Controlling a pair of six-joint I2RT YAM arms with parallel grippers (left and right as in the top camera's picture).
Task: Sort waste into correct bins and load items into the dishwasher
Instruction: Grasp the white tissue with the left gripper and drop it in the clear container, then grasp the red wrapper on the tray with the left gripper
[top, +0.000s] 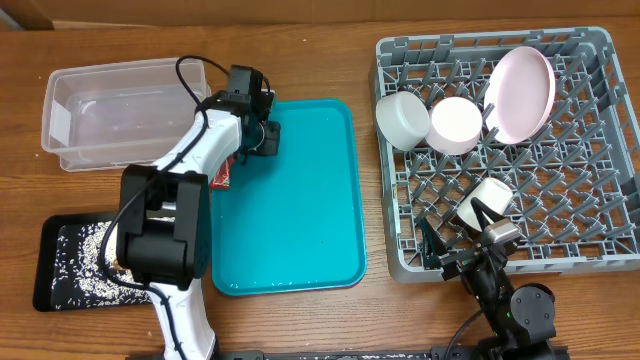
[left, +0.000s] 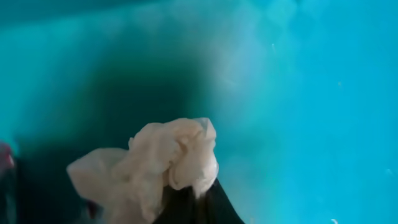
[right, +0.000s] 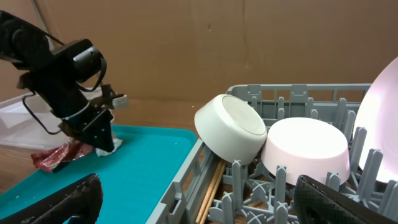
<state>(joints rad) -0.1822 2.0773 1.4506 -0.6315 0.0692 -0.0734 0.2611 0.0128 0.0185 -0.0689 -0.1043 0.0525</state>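
A crumpled white tissue (left: 152, 168) lies on the teal tray (top: 300, 220) near its far left corner. My left gripper (top: 262, 137) is down on it and shut on it; dark fingers (left: 199, 208) pinch its lower edge. It also shows in the right wrist view (right: 115, 144). A red wrapper (top: 222, 178) lies at the tray's left edge, beside the gripper. My right gripper (top: 452, 250) is open and empty at the front left corner of the grey dish rack (top: 400, 262). Its fingers (right: 205, 208) are spread wide.
The rack holds a white bowl (top: 402, 120), a pink bowl (top: 456, 125), a pink plate (top: 520, 92) and a white cup (top: 485, 200). Wooden chopsticks (right: 211, 186) lie in the rack's left side. A clear plastic bin (top: 125, 105) stands at the back left, a black tray (top: 60, 265) at the front left.
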